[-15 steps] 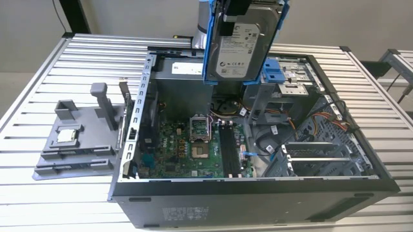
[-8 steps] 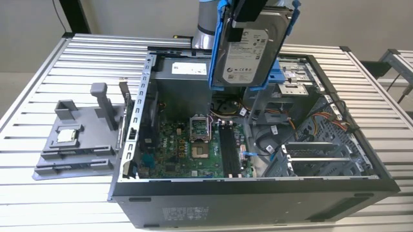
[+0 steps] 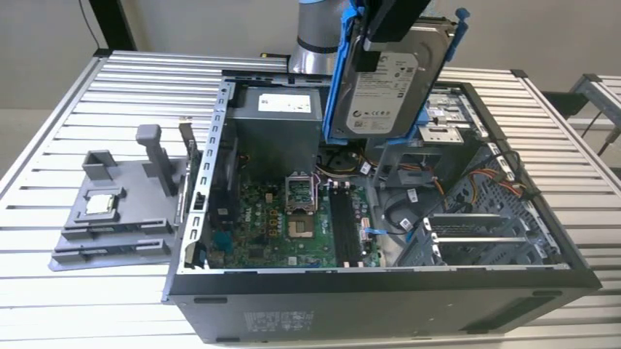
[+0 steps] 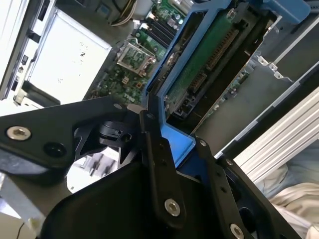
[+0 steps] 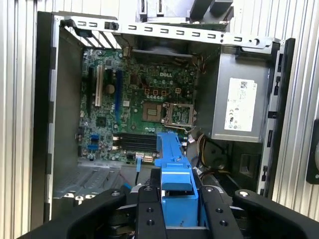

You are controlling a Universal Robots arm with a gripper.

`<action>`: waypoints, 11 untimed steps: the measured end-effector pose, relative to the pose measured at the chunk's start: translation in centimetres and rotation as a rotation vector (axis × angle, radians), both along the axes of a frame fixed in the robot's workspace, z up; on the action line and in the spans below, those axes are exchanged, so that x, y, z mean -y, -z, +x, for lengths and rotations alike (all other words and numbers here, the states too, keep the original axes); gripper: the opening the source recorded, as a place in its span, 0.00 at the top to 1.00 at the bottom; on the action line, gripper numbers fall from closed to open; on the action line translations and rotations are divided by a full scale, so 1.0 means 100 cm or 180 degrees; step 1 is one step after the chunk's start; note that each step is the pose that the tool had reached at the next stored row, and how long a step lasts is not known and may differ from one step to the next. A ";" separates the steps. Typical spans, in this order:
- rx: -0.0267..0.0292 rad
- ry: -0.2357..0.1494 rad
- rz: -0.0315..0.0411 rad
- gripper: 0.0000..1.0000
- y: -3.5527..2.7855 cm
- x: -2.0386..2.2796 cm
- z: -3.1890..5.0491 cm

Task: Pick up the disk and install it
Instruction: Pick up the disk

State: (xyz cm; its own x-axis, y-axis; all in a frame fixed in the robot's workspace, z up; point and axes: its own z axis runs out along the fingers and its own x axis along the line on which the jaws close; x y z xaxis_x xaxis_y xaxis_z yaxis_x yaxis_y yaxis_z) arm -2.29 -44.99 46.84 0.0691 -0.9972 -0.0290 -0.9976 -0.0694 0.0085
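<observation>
The disk, a silver-grey drive with a white label in a blue bracket, hangs on edge above the back of the open computer case. My gripper is shut on its top edge. In the second wrist view the black fingers clamp the blue bracket, and the disk shows its green circuit-board side. In the first wrist view my gripper grips the blue bracket of the disk over the motherboard.
The case lies open on a slatted metal table. Inside are the motherboard, a power supply, cables and a metal drive cage. A grey fixture holding a small square chip sits at the exterior view's left.
</observation>
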 end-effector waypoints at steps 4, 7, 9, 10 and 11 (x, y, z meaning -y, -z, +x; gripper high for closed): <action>0.0000 0.0000 0.0000 1.00 0.0003 0.0070 0.0056; 0.0000 0.0000 0.0000 1.00 0.0005 0.0122 0.0097; 0.0000 0.0000 0.0000 1.00 0.0007 0.0159 0.0126; 0.0000 0.0000 0.0000 1.00 0.0007 0.0175 0.0138; 0.0000 0.0000 0.0000 1.00 0.0008 0.0193 0.0151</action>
